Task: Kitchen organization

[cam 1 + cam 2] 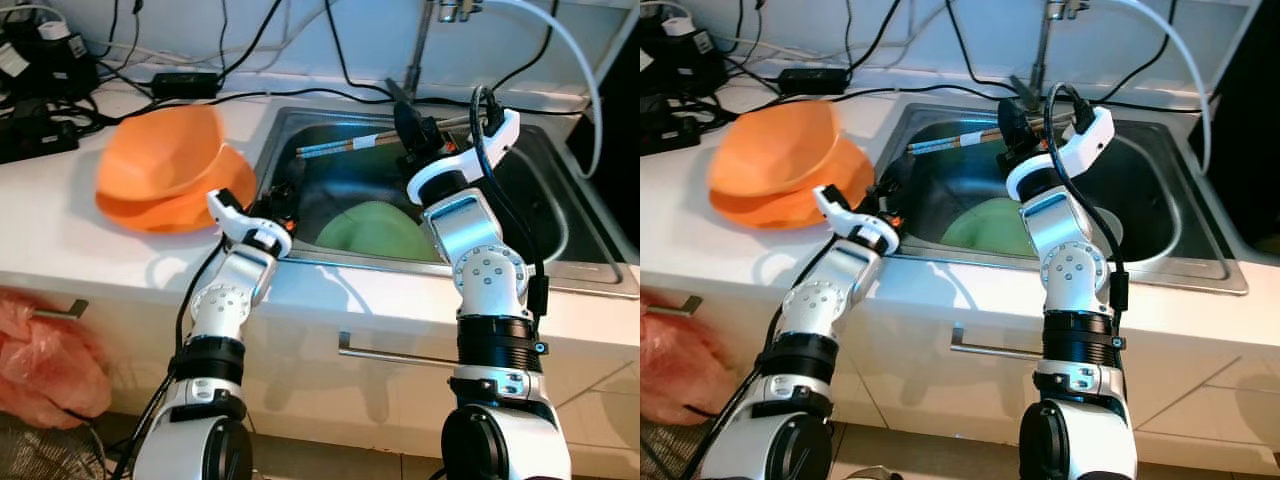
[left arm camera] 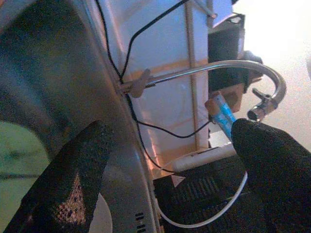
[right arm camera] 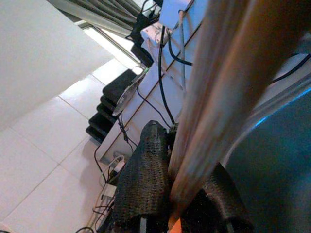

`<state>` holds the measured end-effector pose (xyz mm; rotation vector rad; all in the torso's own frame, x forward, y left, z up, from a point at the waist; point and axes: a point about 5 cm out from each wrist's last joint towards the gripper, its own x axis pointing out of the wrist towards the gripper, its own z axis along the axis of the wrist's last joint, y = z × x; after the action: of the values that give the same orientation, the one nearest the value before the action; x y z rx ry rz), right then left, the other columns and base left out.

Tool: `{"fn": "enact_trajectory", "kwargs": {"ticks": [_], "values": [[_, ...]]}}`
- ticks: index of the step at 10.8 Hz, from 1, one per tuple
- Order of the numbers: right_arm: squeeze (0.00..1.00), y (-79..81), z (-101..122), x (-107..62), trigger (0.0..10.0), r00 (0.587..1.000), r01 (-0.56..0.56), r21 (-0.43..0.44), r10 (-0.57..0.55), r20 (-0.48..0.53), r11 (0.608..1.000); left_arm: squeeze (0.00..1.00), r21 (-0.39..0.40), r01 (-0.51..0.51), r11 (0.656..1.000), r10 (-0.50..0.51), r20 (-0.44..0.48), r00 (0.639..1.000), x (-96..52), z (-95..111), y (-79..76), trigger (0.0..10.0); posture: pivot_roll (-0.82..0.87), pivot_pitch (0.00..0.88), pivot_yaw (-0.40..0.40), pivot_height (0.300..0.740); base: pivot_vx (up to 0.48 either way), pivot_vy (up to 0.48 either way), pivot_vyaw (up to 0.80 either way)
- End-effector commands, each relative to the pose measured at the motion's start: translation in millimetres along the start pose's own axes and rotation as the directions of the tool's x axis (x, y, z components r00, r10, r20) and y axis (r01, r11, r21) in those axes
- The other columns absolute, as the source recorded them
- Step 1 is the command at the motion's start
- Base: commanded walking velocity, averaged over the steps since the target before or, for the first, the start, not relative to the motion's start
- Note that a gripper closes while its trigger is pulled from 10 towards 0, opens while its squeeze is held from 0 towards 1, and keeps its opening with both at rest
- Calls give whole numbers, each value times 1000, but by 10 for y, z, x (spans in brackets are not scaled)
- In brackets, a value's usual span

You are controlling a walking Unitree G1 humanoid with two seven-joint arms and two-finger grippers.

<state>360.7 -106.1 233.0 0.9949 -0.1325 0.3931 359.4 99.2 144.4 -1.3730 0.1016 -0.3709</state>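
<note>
Steel sink (image 1: 560, 215) under right gripper (image 1: 412, 135), jaws clamping chopsticks (image 1: 345, 146); left gripper (image 2: 165, 179) jaws apart, empty.

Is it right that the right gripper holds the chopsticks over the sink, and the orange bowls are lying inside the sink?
Not quite. The orange bowls sit on the counter left of the sink, as the left eye view shows. The right gripper does hold the chopsticks over the sink.
</note>
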Motion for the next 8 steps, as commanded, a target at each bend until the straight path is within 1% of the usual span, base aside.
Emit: {"fn": "enact_trajectory", "kwargs": {"ticks": [1,8], "values": [[0,92,38,23,0,999,-38,-2,38,14,999,1000,-151,54,987,-78,-160,984,425,-789,-849,10000,68,34,27,740,0,0,0],[0,92,38,23,0,999,-38,-2,38,14,999,1000,-151,54,987,-78,-160,984,425,-789,-849,10000,68,34,27,740,0,0,0]]}}
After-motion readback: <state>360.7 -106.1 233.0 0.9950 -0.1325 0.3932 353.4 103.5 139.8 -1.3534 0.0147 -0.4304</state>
